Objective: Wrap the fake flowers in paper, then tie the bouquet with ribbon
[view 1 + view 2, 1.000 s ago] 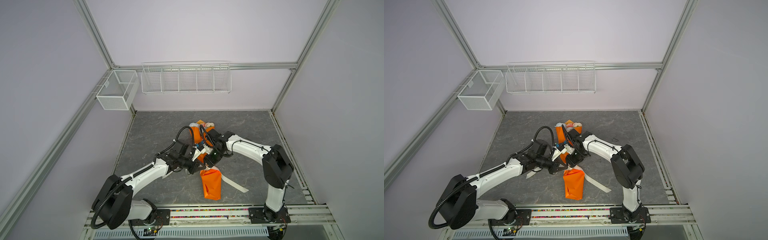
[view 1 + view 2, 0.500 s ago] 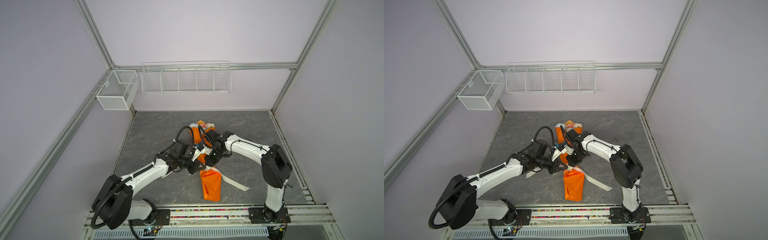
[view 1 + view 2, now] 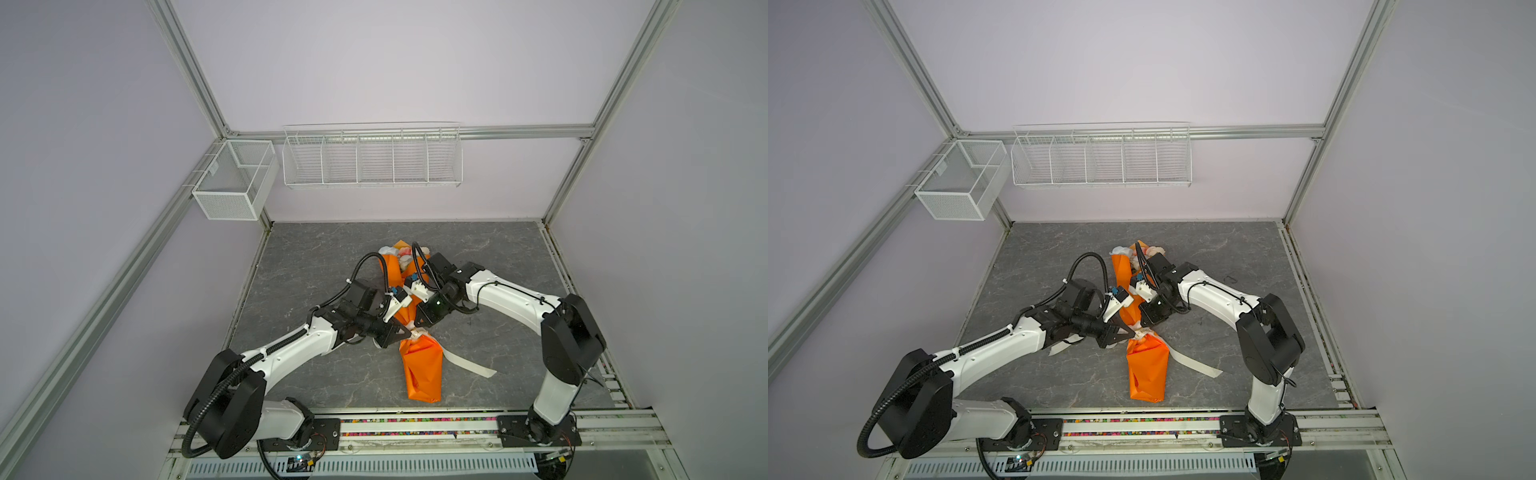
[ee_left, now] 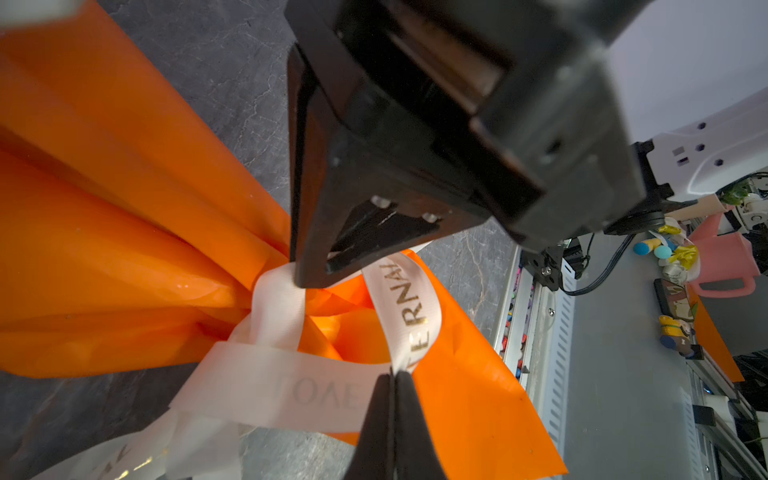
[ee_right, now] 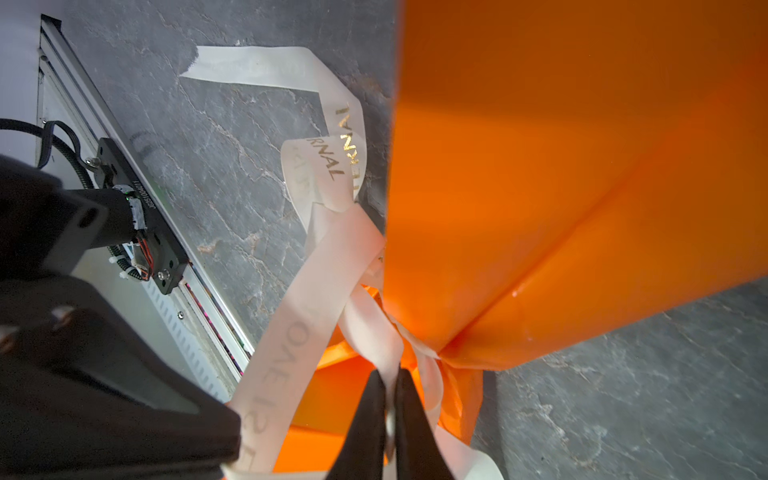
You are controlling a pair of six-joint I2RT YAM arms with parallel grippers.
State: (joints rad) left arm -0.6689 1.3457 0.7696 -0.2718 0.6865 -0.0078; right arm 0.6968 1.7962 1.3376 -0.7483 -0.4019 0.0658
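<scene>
Top views: mounted high over the front rail (image 3: 415,426), angled down toward the back wall (image 3: 374,83). They are distant, and both take in the whole tabletop (image 3: 316,257), left arm (image 3: 291,349) and right arm (image 3: 511,297), with nearly the same field. Left wrist view: very close, sighting past the left gripper (image 4: 391,376) onto the ribbon (image 4: 266,374) round the orange wrap (image 4: 104,257), rail beyond. Right wrist view: equally close, past the right gripper (image 5: 388,392). Both wrist views share the ribbon knot and the rail.
</scene>
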